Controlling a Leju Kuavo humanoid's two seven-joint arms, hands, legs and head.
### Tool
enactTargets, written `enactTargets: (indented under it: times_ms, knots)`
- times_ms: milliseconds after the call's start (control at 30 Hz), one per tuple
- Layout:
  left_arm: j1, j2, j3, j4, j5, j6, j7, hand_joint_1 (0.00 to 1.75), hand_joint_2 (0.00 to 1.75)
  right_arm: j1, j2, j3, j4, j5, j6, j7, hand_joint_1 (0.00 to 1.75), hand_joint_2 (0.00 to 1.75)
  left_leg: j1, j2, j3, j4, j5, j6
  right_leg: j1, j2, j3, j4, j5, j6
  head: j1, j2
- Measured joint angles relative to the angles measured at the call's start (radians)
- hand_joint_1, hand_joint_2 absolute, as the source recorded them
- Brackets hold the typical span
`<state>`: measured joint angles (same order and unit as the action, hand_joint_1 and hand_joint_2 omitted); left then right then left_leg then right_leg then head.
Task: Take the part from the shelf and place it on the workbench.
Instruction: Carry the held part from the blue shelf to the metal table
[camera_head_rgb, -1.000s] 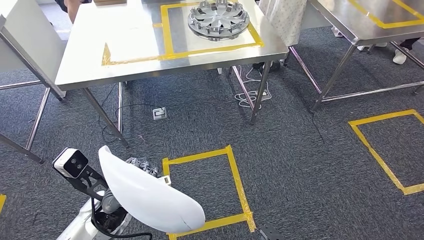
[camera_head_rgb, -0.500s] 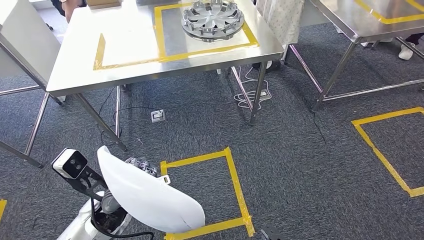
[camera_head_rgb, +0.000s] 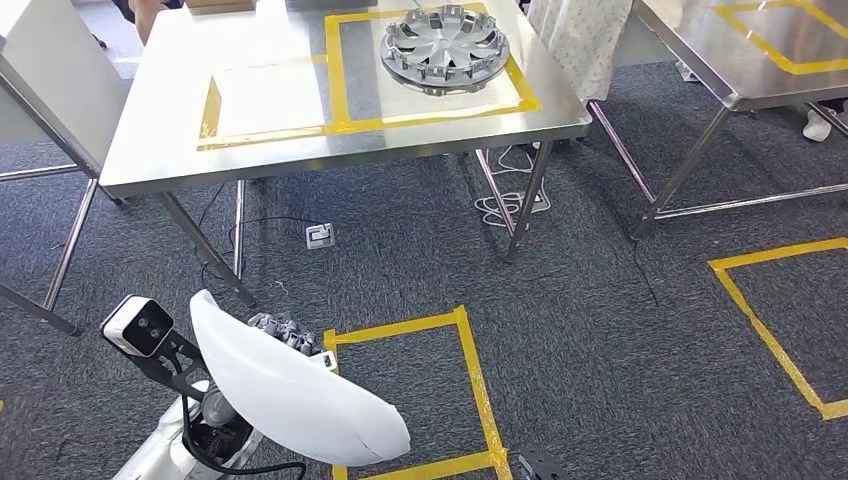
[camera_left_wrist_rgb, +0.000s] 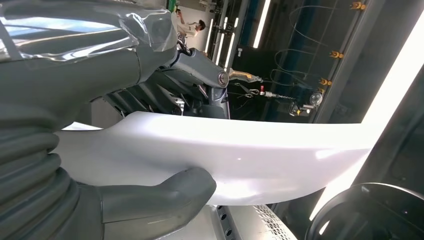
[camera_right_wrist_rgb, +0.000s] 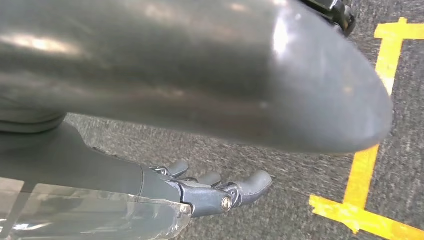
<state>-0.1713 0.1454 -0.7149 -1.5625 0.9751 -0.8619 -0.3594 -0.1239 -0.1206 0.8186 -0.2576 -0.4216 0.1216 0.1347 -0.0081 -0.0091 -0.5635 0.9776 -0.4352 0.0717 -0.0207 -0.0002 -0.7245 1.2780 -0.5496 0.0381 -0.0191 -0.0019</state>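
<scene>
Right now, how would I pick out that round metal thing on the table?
Look at the steel table ahead, marked with yellow tape rectangles. In the right-hand rectangle lies the silver wheel cover, round with radiating spokes, the only object inside the tape.

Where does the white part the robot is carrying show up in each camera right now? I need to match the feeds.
Head view: the white part sits at the lower left, above the robot's left arm.
Left wrist view: the white part runs across the middle, gripped by the left hand, thumb pressed on it.
Right wrist view: not in it; right hand hangs above the carpet.
Shared landmark: yellow floor tape, in the head and right wrist views.
</scene>
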Motion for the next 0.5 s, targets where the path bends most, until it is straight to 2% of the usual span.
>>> enactTargets:
  times_ms: [33, 67, 100, 133, 200, 300, 333, 367, 433, 467, 500]
  knots:
    - [0.0, 0.0, 0.0, 0.0, 0.0, 0.0, 0.0, 1.75, 1.75, 0.0, -0.001, 0.0, 0.0, 0.001, 0.0, 0.0, 0.0, 0.0, 0.001, -0.002, 0.009, 0.002, -0.008, -0.004, -0.002, 0.0, 0.015, -0.055, 0.038, 0.013, 0.0, 0.0]
    - [0.0, 0.0, 0.0, 0.0, 0.0, 0.0, 0.0, 1.75, 1.75, 0.0, -0.002, 0.0, 0.0, 0.002, 0.0, 0.0, 0.0, 0.0, 0.001, -0.003, 0.018, 0.006, -0.019, -0.009, -0.005, -0.001, 0.042, -0.133, 0.082, 0.023, 0.0, 0.0]
    - [0.0, 0.0, 0.0, 0.0, 0.0, 0.0, 0.0, 1.75, 1.75, -0.001, -0.002, 0.0, 0.0, 0.002, 0.0, 0.0, 0.0, 0.0, -0.001, -0.005, 0.022, 0.012, -0.03, -0.015, -0.006, -0.002, 0.07, -0.199, 0.115, 0.027, 0.001, 0.0]
    - [0.0, 0.0, 0.0, 0.0, 0.0, 0.0, 0.0, 1.75, 1.75, -0.002, -0.002, 0.0, 0.0, 0.002, 0.0, 0.0, 0.0, 0.0, -0.003, -0.005, 0.023, 0.017, -0.04, -0.02, -0.006, -0.002, 0.09, -0.243, 0.134, 0.022, 0.001, 0.0]
    - [0.0, 0.001, 0.0, 0.0, -0.001, 0.001, 0.0, 1.75, 1.75, -0.002, -0.002, 0.0, 0.0, 0.002, 0.0, 0.001, 0.0, 0.0, -0.006, -0.006, 0.022, 0.023, -0.054, -0.029, -0.002, 0.0, 0.102, -0.261, 0.133, 0.002, -0.001, 0.0]
    - [-0.001, 0.001, 0.002, -0.002, -0.001, 0.001, -0.001, 1.75, 1.75, -0.003, 0.0, 0.0, 0.0, 0.002, 0.0, 0.002, 0.0, 0.0, -0.001, -0.004, 0.016, 0.046, -0.075, -0.042, -0.009, 0.003, 0.11, -0.262, 0.122, -0.021, -0.003, 0.0]
    - [-0.001, 0.001, 0.002, -0.003, -0.001, 0.001, -0.002, 1.75, 1.75, -0.004, 0.0, 0.0, 0.0, 0.003, 0.0, 0.002, 0.0, 0.0, 0.002, -0.003, -0.002, 0.084, -0.093, -0.048, -0.013, 0.004, 0.116, -0.263, 0.119, -0.028, -0.004, 0.0]
    - [-0.001, 0.001, 0.002, -0.003, -0.001, 0.001, -0.002, 1.75, 1.75, -0.005, -0.001, 0.0, 0.0, 0.004, 0.0, 0.002, 0.0, 0.0, 0.006, -0.002, -0.035, 0.142, -0.116, -0.055, -0.012, 0.004, 0.12, -0.263, 0.114, -0.034, -0.005, 0.0]
    - [0.002, 0.003, 0.003, -0.003, -0.002, 0.001, -0.004, 1.75, 1.75, -0.006, -0.001, 0.0, 0.0, 0.007, 0.0, 0.002, 0.0, 0.0, 0.014, -0.001, -0.121, 0.279, -0.156, -0.065, -0.011, 0.005, 0.131, -0.263, 0.103, -0.04, -0.006, 0.0]
    - [0.004, 0.005, 0.003, -0.003, -0.003, 0.001, -0.005, 1.75, 1.75, -0.005, -0.001, 0.0, 0.0, 0.008, 0.0, 0.002, 0.0, 0.0, 0.017, 0.0, -0.154, 0.318, -0.154, -0.067, -0.01, 0.005, 0.138, -0.263, 0.097, -0.04, -0.006, 0.0]
    - [0.006, 0.006, 0.003, -0.003, -0.004, 0.002, -0.006, 1.75, 1.75, -0.005, -0.001, 0.0, 0.0, 0.009, 0.0, 0.003, 0.0, 0.0, 0.018, 0.001, -0.169, 0.319, -0.129, -0.067, -0.01, 0.007, 0.148, -0.263, 0.09, -0.039, -0.006, 0.0]
